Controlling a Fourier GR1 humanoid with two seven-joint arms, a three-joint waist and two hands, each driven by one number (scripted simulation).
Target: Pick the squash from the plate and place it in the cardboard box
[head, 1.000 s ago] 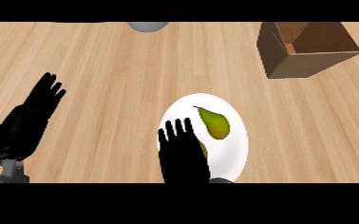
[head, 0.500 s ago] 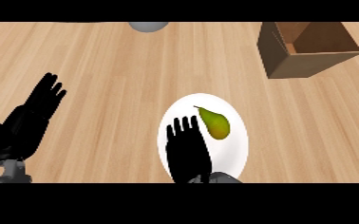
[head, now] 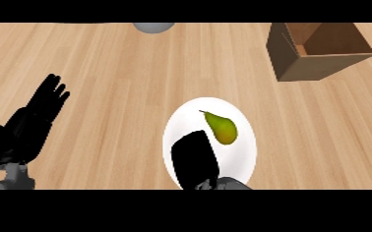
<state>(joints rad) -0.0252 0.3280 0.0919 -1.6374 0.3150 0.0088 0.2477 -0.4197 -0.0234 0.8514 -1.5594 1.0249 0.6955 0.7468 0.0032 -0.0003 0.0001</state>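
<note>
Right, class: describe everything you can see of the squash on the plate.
The squash is hidden from view. It lies on the white plate, beside a green pear. The right hand covers the squash; contact cannot be told.

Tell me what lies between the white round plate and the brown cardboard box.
Nothing: in the head view, only bare wooden counter separates the white round plate from the brown cardboard box.
</note>
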